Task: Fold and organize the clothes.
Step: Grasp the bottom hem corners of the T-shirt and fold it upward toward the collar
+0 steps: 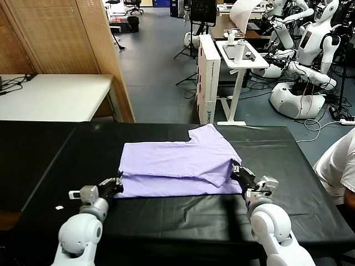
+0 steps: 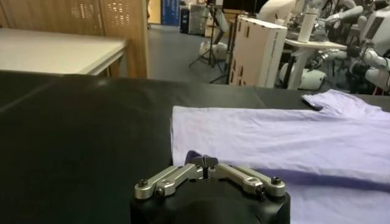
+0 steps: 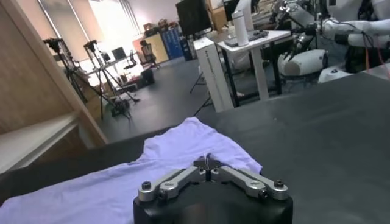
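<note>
At the near left corner of the lavender T-shirt (image 1: 177, 163), the left gripper (image 1: 118, 182) is held low over the black table (image 1: 50, 160), its jaws closed; a small tuck of lavender cloth seems to be pinched between the tips in the left wrist view, though this is not certain. The shirt is spread flat across the middle of the table, partly folded so that an upper layer overlaps a lower strip along the near edge, with one sleeve reaching toward the far side. At the near right corner, the right gripper (image 1: 238, 170) is likewise closed on the fabric edge. The two corners are probably about to be released together as this fold is laid down.
</note>
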You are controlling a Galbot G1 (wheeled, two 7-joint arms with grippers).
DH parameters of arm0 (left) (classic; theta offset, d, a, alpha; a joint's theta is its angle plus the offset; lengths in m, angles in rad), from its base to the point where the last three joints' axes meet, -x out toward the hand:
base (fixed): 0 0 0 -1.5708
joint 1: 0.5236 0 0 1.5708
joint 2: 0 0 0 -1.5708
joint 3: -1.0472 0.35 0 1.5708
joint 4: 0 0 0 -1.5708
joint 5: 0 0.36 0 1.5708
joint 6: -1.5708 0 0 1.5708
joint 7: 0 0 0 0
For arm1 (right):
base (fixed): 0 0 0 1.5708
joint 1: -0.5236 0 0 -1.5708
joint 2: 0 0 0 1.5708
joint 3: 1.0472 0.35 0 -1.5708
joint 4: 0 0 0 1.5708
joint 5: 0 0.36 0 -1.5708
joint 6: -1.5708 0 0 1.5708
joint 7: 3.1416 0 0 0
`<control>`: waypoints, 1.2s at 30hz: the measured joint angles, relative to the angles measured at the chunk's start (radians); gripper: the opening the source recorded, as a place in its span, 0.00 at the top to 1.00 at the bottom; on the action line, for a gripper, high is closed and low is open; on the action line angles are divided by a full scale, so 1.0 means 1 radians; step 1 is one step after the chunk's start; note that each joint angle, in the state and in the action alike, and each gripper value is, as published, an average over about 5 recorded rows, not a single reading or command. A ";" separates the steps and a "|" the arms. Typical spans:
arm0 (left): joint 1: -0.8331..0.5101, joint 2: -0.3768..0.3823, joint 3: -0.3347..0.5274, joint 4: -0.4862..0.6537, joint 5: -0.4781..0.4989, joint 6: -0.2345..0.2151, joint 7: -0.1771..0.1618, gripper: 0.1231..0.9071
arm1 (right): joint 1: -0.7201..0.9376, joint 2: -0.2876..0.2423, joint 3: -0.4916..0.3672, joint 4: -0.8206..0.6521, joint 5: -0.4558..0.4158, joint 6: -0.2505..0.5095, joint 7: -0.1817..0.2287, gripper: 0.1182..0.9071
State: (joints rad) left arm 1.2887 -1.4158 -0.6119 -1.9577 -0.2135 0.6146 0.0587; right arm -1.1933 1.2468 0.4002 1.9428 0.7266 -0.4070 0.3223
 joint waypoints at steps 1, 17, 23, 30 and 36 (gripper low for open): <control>-0.001 -0.001 0.001 0.002 0.001 0.001 -0.001 0.97 | 0.002 0.000 0.000 -0.002 0.000 0.000 -0.001 0.97; -0.011 -0.007 0.000 0.005 0.019 -0.003 -0.007 0.97 | 0.023 0.001 -0.003 -0.028 -0.006 -0.004 0.004 0.55; -0.008 -0.005 -0.002 -0.003 0.028 0.004 -0.019 0.67 | 0.028 0.000 0.004 -0.024 -0.010 -0.007 0.005 0.11; 0.015 -0.004 -0.020 -0.031 0.038 0.012 -0.028 0.12 | -0.007 -0.027 0.036 0.028 -0.042 -0.076 0.007 0.00; 0.076 0.003 -0.055 -0.096 -0.023 0.022 -0.026 0.00 | -0.112 -0.093 0.087 0.105 -0.145 -0.115 -0.093 0.00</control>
State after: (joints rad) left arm 1.3651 -1.4129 -0.6667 -2.0538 -0.2360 0.6369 0.0326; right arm -1.3052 1.1533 0.4870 2.0481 0.5814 -0.5221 0.2296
